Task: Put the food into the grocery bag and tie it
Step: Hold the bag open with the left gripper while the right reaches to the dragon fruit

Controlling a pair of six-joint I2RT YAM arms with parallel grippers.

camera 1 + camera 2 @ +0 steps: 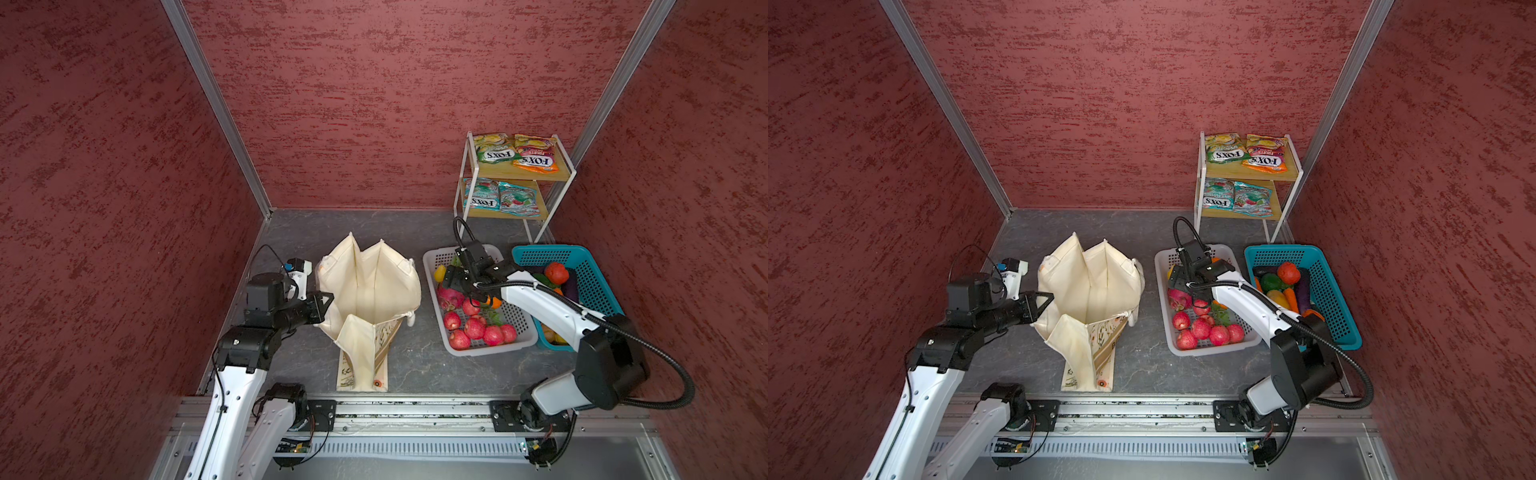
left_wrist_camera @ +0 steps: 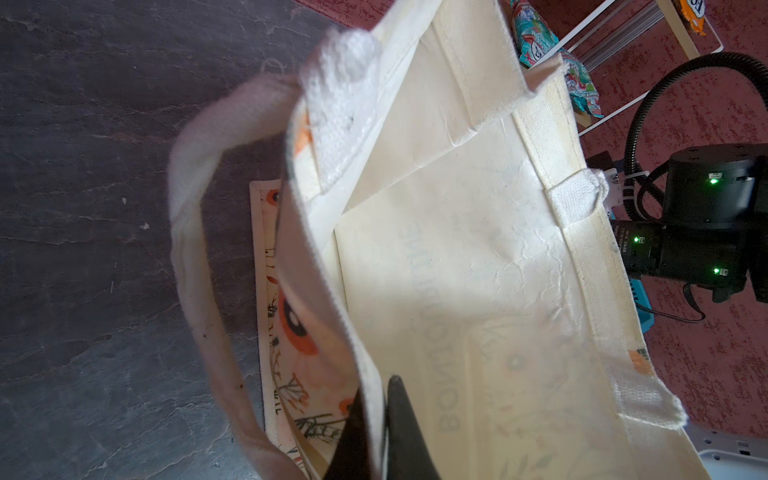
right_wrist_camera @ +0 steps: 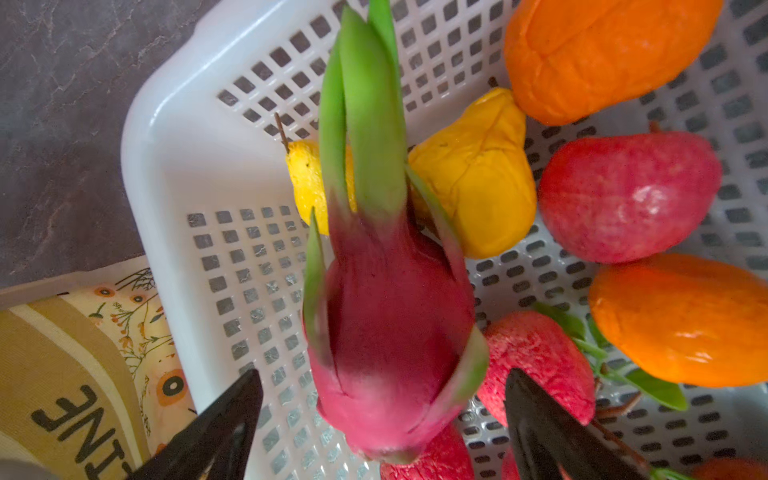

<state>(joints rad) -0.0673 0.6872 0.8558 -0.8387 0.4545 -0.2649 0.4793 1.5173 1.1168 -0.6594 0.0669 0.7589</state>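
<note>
Red textured walls (image 1: 374, 104) close in a grey stone-look tabletop (image 1: 419, 365), seen from above in both top views. Left of centre stands the grocery bag (image 1: 370, 286), a cream cloth tote with its mouth gaping upward and a flowered, tan-banded flap lying flat toward the lower edge of the frame. The left gripper (image 1: 328, 298) meets the bag's left rim; the left wrist view shows its dark fingers (image 2: 401, 415) pressed together on the cloth edge (image 2: 374, 399) — clamped on the bag, with a white handle (image 2: 195, 249) drooping beside it. Right of centre sits a pale perforated basket (image 1: 519, 338) with red apples (image 1: 473, 328) along its lower side and a pink dragon fruit (image 1: 451, 297) near its left wall. The right gripper (image 3: 382, 399) hangs over that dragon fruit (image 3: 390, 332), jaws spread wide, one finger on each side of it and a visible gap at each — not gripping. Yellow fruit (image 3: 478, 178) and orange fruit (image 3: 602, 54) lie just beyond it. Further right is a teal basket (image 1: 598, 286) of vegetables, and in the upper right a small shelf (image 1: 540, 176) holds candy packets (image 1: 494, 149).
</note>
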